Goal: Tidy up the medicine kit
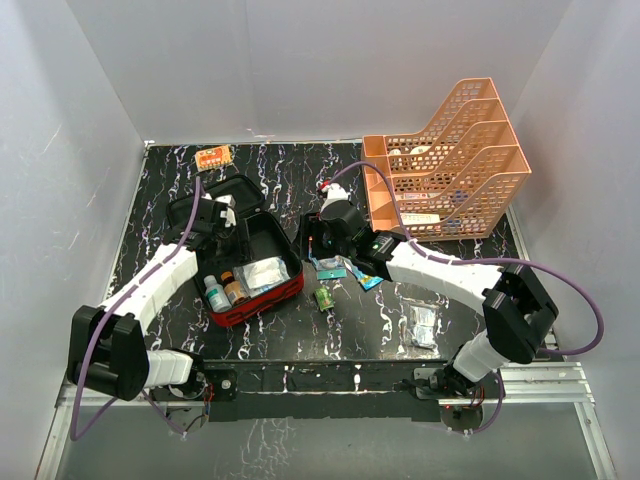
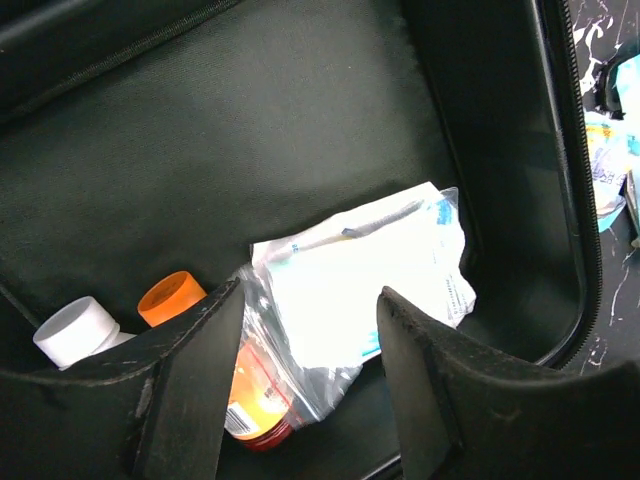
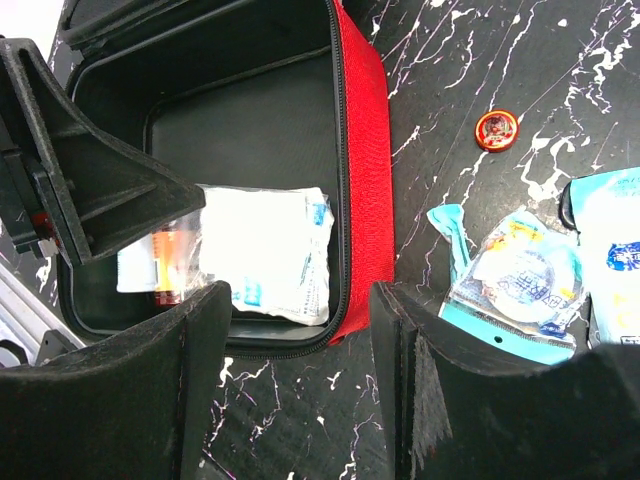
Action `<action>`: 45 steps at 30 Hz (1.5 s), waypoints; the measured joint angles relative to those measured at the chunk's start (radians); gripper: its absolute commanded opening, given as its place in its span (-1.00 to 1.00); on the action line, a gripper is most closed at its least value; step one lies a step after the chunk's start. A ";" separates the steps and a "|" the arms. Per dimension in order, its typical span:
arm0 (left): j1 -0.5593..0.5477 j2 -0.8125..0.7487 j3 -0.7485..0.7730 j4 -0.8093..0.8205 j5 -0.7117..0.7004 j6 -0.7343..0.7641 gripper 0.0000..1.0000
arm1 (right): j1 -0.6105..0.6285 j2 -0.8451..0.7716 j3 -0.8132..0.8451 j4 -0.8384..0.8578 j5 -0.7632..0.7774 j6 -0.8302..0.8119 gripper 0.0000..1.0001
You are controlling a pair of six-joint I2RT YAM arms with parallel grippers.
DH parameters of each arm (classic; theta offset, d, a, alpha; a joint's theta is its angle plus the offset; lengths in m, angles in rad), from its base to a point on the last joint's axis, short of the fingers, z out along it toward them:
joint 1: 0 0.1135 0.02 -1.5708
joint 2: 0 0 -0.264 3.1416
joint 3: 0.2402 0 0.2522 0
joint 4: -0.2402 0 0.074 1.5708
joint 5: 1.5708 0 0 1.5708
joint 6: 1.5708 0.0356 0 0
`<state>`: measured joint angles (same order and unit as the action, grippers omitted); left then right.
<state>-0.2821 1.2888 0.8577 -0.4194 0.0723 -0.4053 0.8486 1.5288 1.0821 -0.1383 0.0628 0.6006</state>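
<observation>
Left end effector [image 2: 310, 290] — over medicine kit [image 2: 300, 130]: two bottles [image 2: 170, 298], one pouch [image 2: 380, 250].

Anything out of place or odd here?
Nothing spilled or damaged. The pouch lies crumpled and askew in the open kit, partly over a bottle. Loose packets litter the table beside it; an orange pack sits alone at the far edge.

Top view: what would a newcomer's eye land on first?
The open red kit left of centre, with two bottles and a white pouch inside; the left gripper hangs over it, jaws open. Then the orange tray at back right, with packets strewn between.
</observation>
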 measured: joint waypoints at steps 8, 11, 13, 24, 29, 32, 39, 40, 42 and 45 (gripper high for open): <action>0.003 0.024 0.006 0.003 0.006 0.020 -0.02 | -0.001 0.000 0.000 0.000 0.013 0.002 0.10; 0.003 0.033 0.006 0.009 0.043 0.020 -0.01 | -0.002 0.000 0.000 0.000 0.014 0.003 0.10; 0.003 0.039 0.004 0.024 0.083 0.012 0.01 | -0.003 0.002 0.000 0.000 0.016 0.003 0.10; -0.034 0.089 -0.074 0.074 0.153 -0.120 0.17 | -0.006 0.013 0.000 -0.015 0.021 0.007 0.10; -0.055 0.124 -0.074 0.074 0.118 -0.191 0.30 | -0.007 0.014 -0.007 -0.015 0.027 0.008 0.09; -0.064 0.148 -0.074 0.074 0.093 -0.237 0.37 | -0.008 0.015 -0.026 -0.018 0.037 0.011 0.10; -0.082 0.168 -0.040 0.039 0.042 -0.268 0.39 | -0.019 0.016 -0.047 -0.027 0.061 0.025 0.09; -0.082 0.168 -0.032 0.031 0.037 -0.265 0.40 | -0.021 0.016 -0.050 -0.029 0.068 0.028 0.09; -0.083 0.168 -0.018 0.016 0.031 -0.259 0.42 | -0.026 0.014 -0.054 -0.039 0.083 0.034 0.09; -0.083 0.164 0.015 -0.018 0.018 -0.240 0.46 | -0.035 -0.003 -0.071 -0.065 0.118 0.053 0.09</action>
<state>-0.3649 1.4532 0.8730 -0.4377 0.0898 -0.6449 0.8135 1.5253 1.0111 -0.2035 0.1806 0.6540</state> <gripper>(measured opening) 0.712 0.545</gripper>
